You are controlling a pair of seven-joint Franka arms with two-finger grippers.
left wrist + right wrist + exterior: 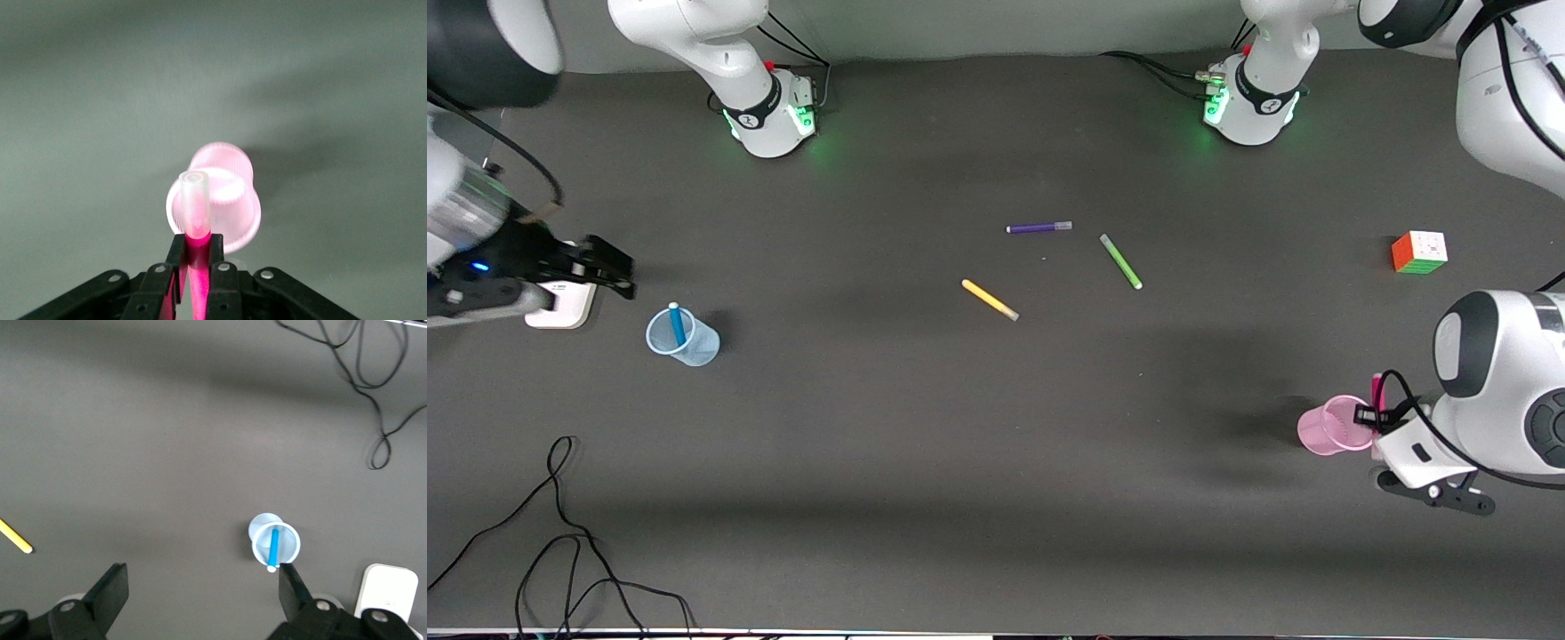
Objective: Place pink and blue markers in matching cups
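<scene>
Left gripper [197, 267] pinches the light, stiff pink marker [195, 207] mid-barrel over the tippy pink cup [233, 200]; right gripper [200, 593] hangs spread, idle

Even soft light, faint shadows, sharp

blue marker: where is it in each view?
Front view: blue marker stands in the blue cup, toward the right arm's end of the table.
Left wrist view: not in it.
Right wrist view: in the same cup, above the open right gripper.
Shared landmark: yellow pen.
</scene>
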